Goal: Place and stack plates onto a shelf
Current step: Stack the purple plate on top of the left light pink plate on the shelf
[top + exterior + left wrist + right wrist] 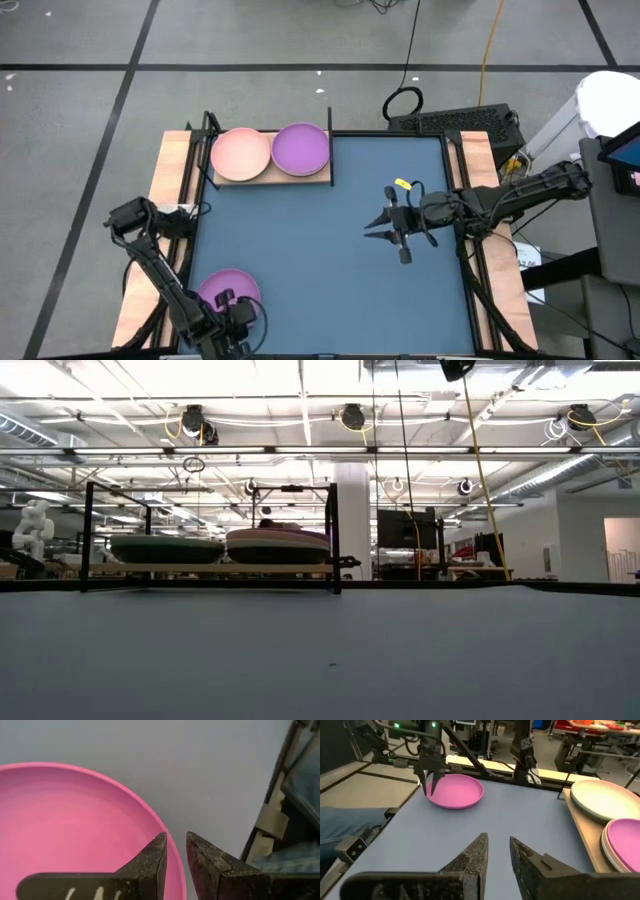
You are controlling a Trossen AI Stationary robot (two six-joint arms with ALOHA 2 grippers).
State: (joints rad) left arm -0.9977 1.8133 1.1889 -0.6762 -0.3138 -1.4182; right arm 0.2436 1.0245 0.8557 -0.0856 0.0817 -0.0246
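A pink plate (228,287) lies flat on the blue-grey mat near the near left corner. My left gripper (176,836) points steeply down at the plate's rim, open by a narrow gap, one finger over the plate's inside and one outside it; it also shows in the right wrist view (431,789). The shelf (262,178) stands at the far left with two stacks of plates, a pale pink one on top at the left (240,155) and a purple one at the right (301,148). My right gripper (368,229) hovers over the mat's middle right, narrowly open and holding nothing. My left gripper comes at the pink plate from above and straddles its rim (161,822) on the side toward the table's near edge. Whether either finger touches the rim I cannot tell. The plate lies flat on the mat.
The mat (330,280) has free room between the pink plate and the shelf. Black frame posts (334,538) rise at the shelf's corners. Wooden strips (500,290) edge the table left and right. Cables and a black box (470,120) lie beyond the far right corner.
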